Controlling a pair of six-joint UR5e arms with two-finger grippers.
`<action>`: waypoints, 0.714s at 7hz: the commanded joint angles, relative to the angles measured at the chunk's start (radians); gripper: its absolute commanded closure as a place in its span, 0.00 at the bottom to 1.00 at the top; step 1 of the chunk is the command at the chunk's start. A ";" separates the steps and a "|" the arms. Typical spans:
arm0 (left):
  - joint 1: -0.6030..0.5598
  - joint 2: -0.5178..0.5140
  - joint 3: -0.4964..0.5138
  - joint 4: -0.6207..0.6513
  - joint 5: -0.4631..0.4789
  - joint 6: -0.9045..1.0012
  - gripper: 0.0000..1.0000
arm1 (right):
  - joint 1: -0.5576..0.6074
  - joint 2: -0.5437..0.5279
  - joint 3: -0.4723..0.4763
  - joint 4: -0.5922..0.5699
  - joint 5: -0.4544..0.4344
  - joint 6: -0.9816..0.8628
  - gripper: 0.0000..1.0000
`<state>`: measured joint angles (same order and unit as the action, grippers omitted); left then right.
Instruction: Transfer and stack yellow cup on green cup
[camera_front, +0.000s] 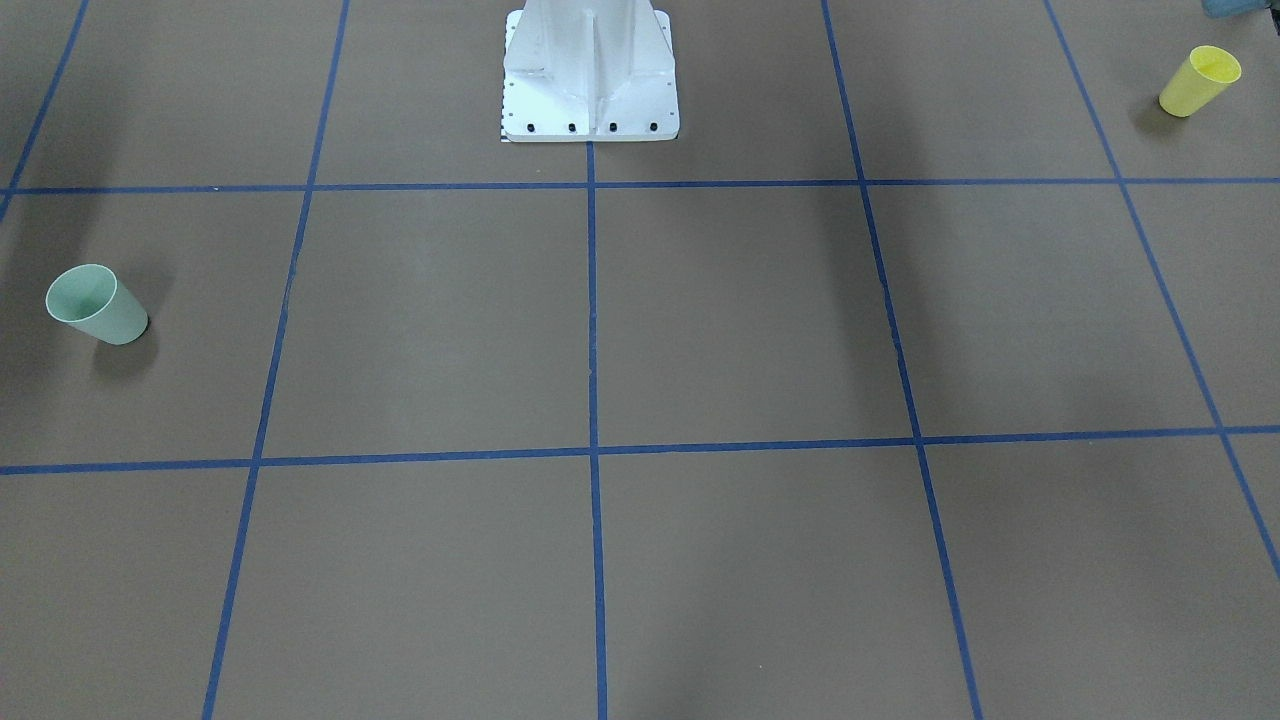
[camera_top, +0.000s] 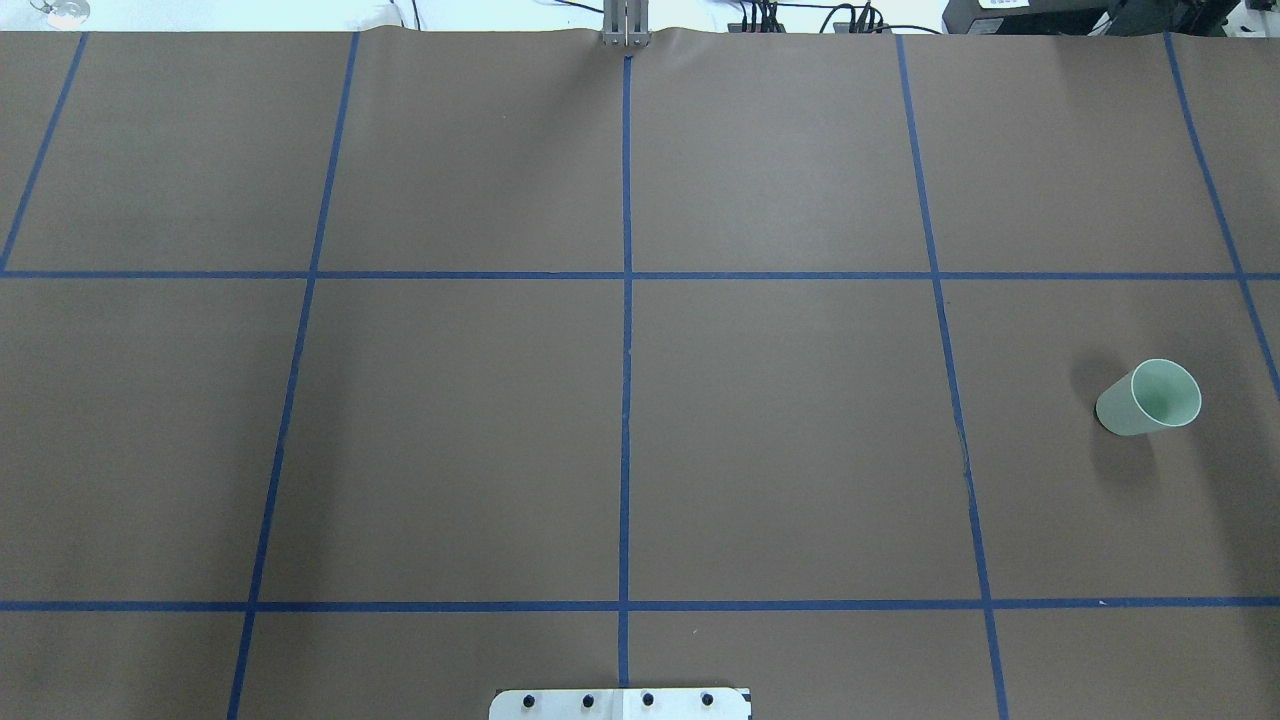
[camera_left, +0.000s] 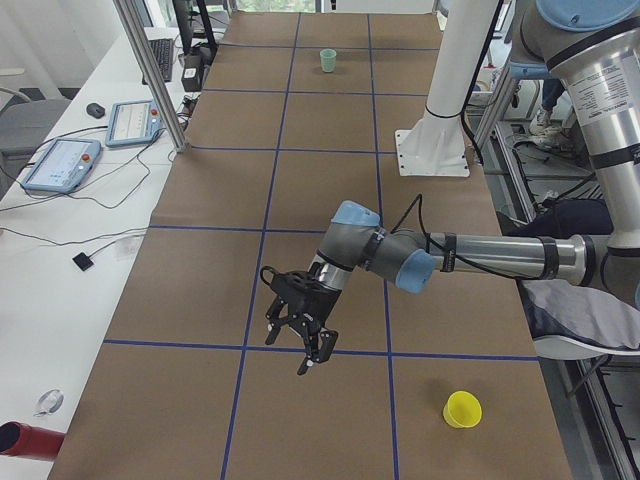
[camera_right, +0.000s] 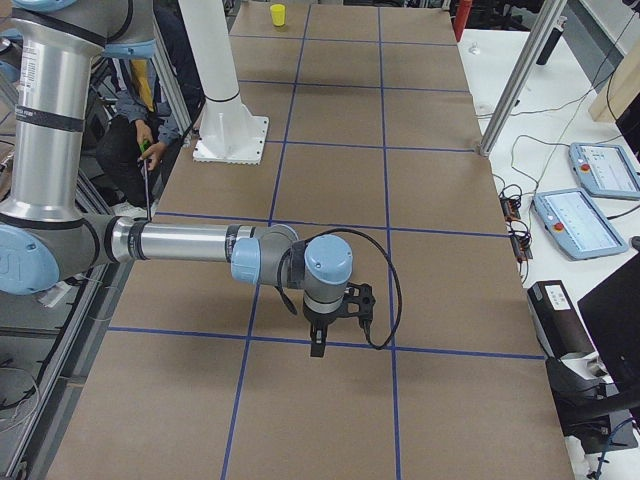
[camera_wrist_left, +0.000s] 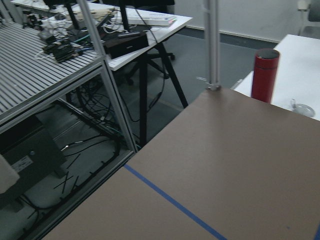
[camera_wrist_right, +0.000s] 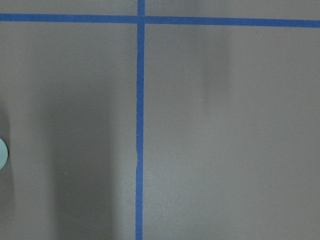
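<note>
The yellow cup (camera_left: 463, 409) stands at the tabletop's (camera_top: 780, 450) left end, with the left pincer (camera_left: 288, 350) hanging nearby. The green cup (camera_top: 1148, 398) stands toward the right end, with the right pincer (camera_right: 318, 345) hanging over that side. Both pincers are wide open.

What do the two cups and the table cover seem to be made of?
Yellow cup: probably plastic, smooth, evenly coloured, thin rim.
Green cup: likewise, pale, thin-walled.
Table cover: perhaps brown paper, matte, rippled at its far edge, blue tape lines.

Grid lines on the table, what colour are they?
The grid lines are blue; clearest in overhead exterior.
</note>
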<state>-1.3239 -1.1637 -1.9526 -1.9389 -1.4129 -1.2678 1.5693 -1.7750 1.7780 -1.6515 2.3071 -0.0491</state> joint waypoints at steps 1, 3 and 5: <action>0.079 0.044 -0.003 0.238 0.103 -0.266 0.00 | 0.000 -0.021 -0.002 -0.001 0.000 0.000 0.00; 0.199 0.042 -0.003 0.546 0.123 -0.562 0.00 | 0.000 -0.035 -0.002 -0.001 0.000 0.000 0.00; 0.283 0.038 -0.005 0.812 0.035 -0.819 0.00 | -0.002 -0.035 -0.002 -0.005 -0.001 0.000 0.00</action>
<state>-1.0973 -1.1238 -1.9568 -1.2926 -1.3175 -1.9299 1.5684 -1.8092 1.7766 -1.6544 2.3061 -0.0491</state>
